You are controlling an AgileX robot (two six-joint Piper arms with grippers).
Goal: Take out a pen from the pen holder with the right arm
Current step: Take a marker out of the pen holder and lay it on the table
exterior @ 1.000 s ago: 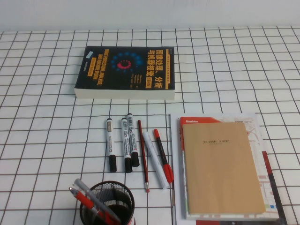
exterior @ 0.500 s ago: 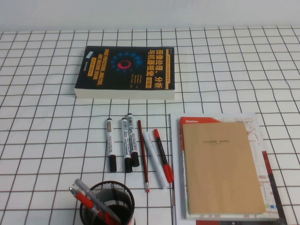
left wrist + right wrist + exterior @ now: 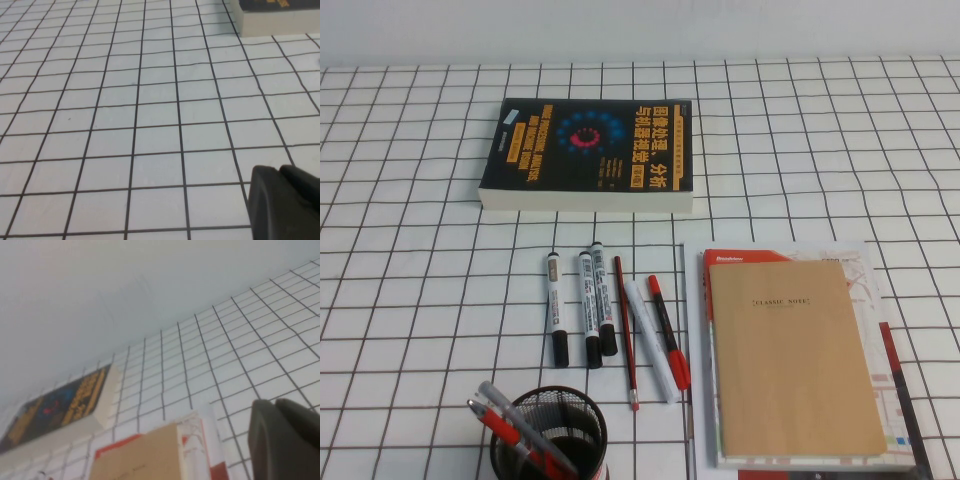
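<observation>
Because neither arm shows in the high view, the wrist views must place the grippers. The right gripper (image 3: 280, 415) is closed on nothing. It hangs above the near right part of the table and looks over the tan notebook (image 3: 142, 455) toward the dark book (image 3: 60, 407). The left gripper (image 3: 281, 175) is over the bare checked cloth (image 3: 150, 110) on the left side. Whether it is open or closed, I cannot tell.

The black mesh pen holder (image 3: 548, 435) stands at about 7 o'clock on the table, at the near edge. From the notebook (image 3: 790, 360) it lies at about 8 o'clock. Inside it a red pen (image 3: 505, 432) and a grey pen (image 3: 505, 405) lean with their upper ends toward 10 o'clock, past the rim. Loose markers (image 3: 582, 305) lie on the cloth at 12 o'clock from the holder.

I judge that the holder is toward 9 o'clock from the right gripper. This arm must therefore cross leftward, open, and close across the slanted shaft.
</observation>
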